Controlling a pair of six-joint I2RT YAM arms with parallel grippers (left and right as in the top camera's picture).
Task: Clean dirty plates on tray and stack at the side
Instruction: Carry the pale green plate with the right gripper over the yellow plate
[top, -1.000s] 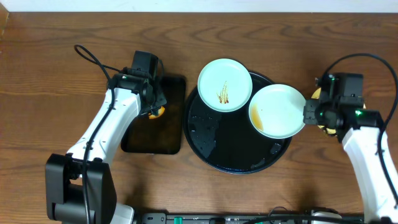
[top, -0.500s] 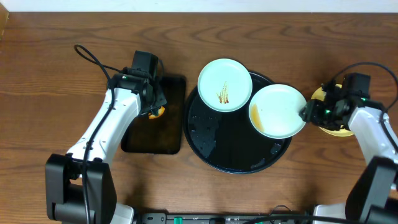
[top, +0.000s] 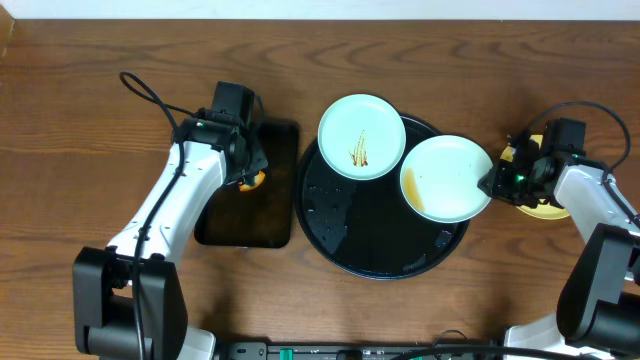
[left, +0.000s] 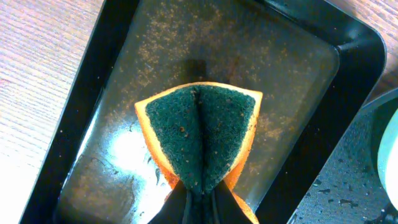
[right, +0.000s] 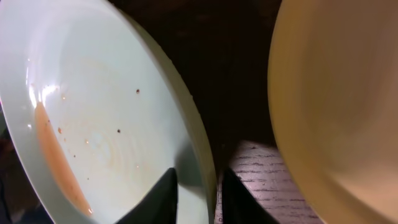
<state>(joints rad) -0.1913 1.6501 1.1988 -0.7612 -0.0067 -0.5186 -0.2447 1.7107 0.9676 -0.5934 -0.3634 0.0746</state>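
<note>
A: right gripper (right: 199, 186)?
B: closing on rim of brown-smeared mint plate (right: 93, 118), at round tray (top: 370, 250) right edge. second mint plate (top: 361, 136) sits at its back edge.
A: left gripper (left: 198, 199)?
B: clamped on folded sponge (left: 199, 130), over rectangular tray (left: 292, 68).

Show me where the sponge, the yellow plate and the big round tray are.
sponge (left: 177, 130), left wrist view, on its green scrubbing face.
yellow plate (right: 336, 93), right wrist view, on its inner surface.
round tray (top: 375, 240), overhead view, on its bare black floor.

Two plates (top: 361, 137) on tray (top: 360, 235), third plate (top: 545, 209) to right
</note>
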